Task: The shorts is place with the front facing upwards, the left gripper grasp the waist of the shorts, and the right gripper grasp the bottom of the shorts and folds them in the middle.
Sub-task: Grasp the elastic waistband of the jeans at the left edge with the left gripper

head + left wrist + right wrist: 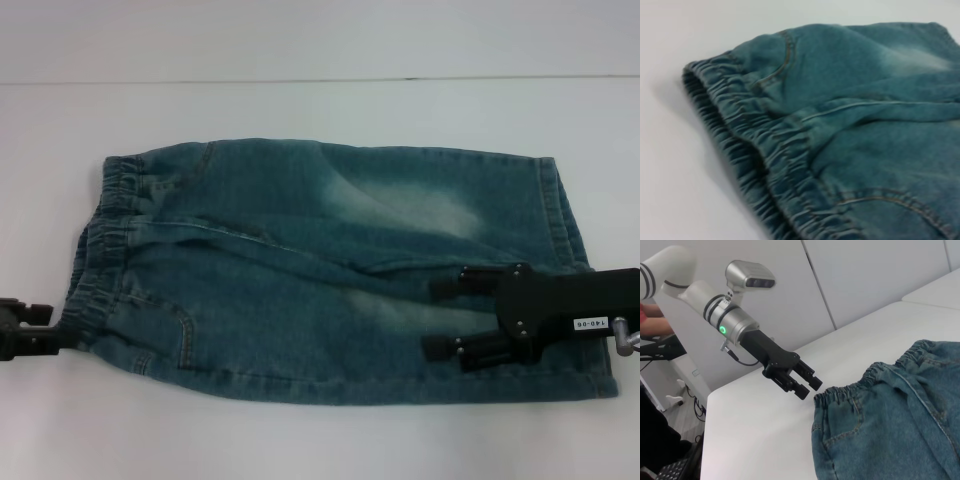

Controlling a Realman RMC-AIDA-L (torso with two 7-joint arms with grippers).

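The faded blue-green denim shorts (300, 260) lie flat on the white table, with the gathered elastic waist (100, 250) on the left and the bottom hems (565, 210) on the right. My left gripper (45, 328) is at the table's left edge, just short of the waist's near corner, open and empty. The right wrist view shows the left gripper (807, 387) a short gap from the waist (855, 385). The puckered waist (755, 145) crosses the left wrist view. My right gripper (435, 317) hovers over the near leg, inward of the hems, fingers spread and pointing toward the waist.
The white table (300, 440) extends around the shorts, with its far edge against a pale wall (320, 40). Beyond the table corner (710, 395) the floor drops away, and dark equipment stands there.
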